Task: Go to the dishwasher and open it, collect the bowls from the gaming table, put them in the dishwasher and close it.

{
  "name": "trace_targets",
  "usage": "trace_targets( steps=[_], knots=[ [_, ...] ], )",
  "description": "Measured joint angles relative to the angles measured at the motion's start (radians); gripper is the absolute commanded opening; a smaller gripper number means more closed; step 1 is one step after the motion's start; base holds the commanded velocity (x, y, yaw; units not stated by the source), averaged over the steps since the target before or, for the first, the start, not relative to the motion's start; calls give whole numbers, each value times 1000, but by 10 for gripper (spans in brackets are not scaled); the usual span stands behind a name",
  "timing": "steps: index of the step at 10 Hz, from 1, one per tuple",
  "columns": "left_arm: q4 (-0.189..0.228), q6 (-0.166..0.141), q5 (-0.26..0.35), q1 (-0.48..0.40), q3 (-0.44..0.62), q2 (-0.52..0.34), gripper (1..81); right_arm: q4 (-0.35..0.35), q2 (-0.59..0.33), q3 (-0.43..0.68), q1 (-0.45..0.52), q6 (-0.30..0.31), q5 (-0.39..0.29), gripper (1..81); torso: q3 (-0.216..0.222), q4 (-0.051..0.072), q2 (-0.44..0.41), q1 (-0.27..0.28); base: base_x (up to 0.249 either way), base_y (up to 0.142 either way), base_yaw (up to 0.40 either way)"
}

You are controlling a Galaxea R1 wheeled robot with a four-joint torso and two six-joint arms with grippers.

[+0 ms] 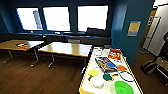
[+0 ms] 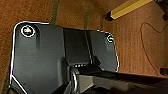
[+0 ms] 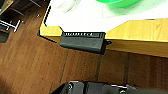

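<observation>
Robot parked at the near end of the long narrow gaming table [image 1: 86, 88] with its white top and yellow edge. From the head view, the round plastic bowls sit clustered at this end: large bright green bowl [image 1: 123, 87] nearest, white bowl [image 1: 97, 81] beside it, small yellow bowl [image 1: 93, 73] and teal bowl [image 1: 108, 77] just behind, orange bowl [image 1: 122, 67] further back. A thin blue ring [image 1: 126, 76] lies between orange and green (not a bowl). Judgement: the near-end grouping suits collection from this one stance.

Right wrist view looks down on the table's yellow edge [image 3: 140, 31] and the green bowl's rim [image 3: 117, 3], so that arm is likely hanging low beside the table.

Pincer state, both arms: cannot tell.

Colourful printed packets [image 1: 115, 54] lie further along the top; wood-topped tables [image 1: 66, 48] stand well apart.
</observation>
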Motion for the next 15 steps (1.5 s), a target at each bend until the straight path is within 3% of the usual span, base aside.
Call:
trace_targets(
  steps=[4,7,9,10,12,15],
  knots=[
    [0,-4,0,-3,24,-13,811,0,-6,-50,61,43,-68,811,-25,0,0,0,0,0,0],
    [0,-4,0,-6,24,-12,811,0,-2,-119,114,159,-95,811,-42,0,0,1,0,0,0],
    [0,-7,-1,-6,24,-9,811,0,17,-175,139,323,-107,811,-43,0,0,1,0,0,0],
    [0,-7,-1,-6,24,-10,811,-1,28,-196,149,364,-116,811,-43,0,1,1,0,0,0],
    [0,-8,-1,-6,24,-10,811,-3,62,-265,173,416,-161,811,-43,0,1,1,0,0,0],
    [0,-8,-1,-6,24,-10,811,-8,96,-353,241,445,-243,811,-43,0,1,1,0,0,0]
  ],
)
